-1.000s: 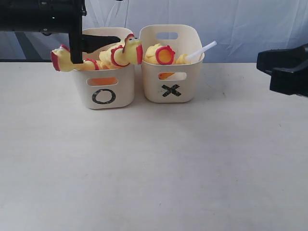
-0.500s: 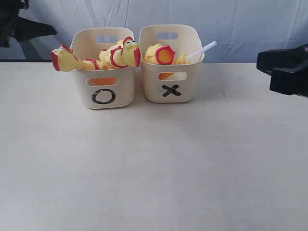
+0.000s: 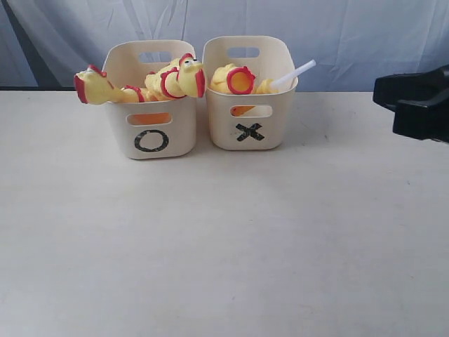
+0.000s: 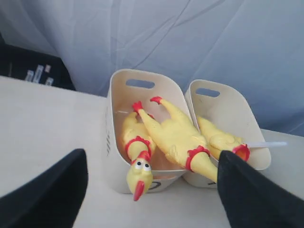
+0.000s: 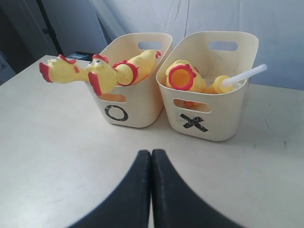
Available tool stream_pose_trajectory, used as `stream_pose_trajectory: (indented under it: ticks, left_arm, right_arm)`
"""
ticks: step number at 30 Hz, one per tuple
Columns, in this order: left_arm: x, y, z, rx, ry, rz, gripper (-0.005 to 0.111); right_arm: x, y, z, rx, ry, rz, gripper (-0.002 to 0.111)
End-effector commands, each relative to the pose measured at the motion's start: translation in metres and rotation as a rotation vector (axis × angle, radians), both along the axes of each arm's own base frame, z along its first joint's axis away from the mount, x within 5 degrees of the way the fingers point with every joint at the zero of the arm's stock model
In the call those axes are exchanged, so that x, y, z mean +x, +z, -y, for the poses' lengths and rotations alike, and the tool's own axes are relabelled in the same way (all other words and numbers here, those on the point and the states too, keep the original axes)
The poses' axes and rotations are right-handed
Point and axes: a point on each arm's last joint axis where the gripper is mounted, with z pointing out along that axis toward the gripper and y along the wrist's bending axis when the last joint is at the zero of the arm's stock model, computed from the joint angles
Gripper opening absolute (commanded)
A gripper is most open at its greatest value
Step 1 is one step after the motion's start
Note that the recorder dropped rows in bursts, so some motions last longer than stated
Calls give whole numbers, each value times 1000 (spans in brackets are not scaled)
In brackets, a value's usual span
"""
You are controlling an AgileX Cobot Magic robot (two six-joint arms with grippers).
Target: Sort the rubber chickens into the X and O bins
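Two rubber chickens lie in the O bin (image 3: 179,133) (image 4: 110,137) (image 5: 142,107). One chicken's head (image 3: 91,86) (image 5: 59,71) hangs over the bin's left rim, the other's (image 3: 184,77) (image 4: 139,173) over the front. The third chicken (image 3: 238,79) (image 4: 218,138) (image 5: 183,78), with a white tube (image 3: 295,73) (image 5: 244,76), sits in the X bin (image 3: 277,126) (image 5: 223,123). My left gripper (image 4: 152,156) hangs open and empty, apart from the bins. My right gripper (image 5: 151,153) is shut on nothing, high over the table to the right of the bins.
The cream table (image 3: 224,246) runs wide and bare in front of the bins. A white cloth backdrop (image 3: 351,35) hangs behind them. My right arm (image 3: 417,102) shows dark at the right edge of the exterior view.
My left arm has pulled away from over the O bin to the left and left the exterior view. The chickens stay in the bins. The right arm has not moved.
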Motion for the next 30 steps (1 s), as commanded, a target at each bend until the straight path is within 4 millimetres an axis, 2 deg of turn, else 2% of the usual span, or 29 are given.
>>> stream_pose_trajectory:
  ticks: [1,5,9,12,21,24,30]
  left_arm:
    - [-37,20,-2,74,22,95,71]
    - [-67,19,-4,133,53,151,71]
    - [-92,-2,-4,176,59,156,71]
    - [-106,-18,0,134,40,137,71]
    - [-113,-56,7,66,-22,-25,71]
    - [-111,-64,3,116,-5,-51,57]
    - [-110,-75,-4,214,17,-85,2]
  right_arm:
    - [-1,0,1,1,-3,3,-1]
    - [-1,0,1,1,-3,3,-1]
    - [-1,0,1,2,-3,3,-1]
    - [-1,0,1,2,-3,3,-1]
    - [-1,-1,1,-5,-2,4,-1]
    - [-1,-1,1,-5,-2,4,-1]
    - [-1,-1,1,-5,-2,4,-1]
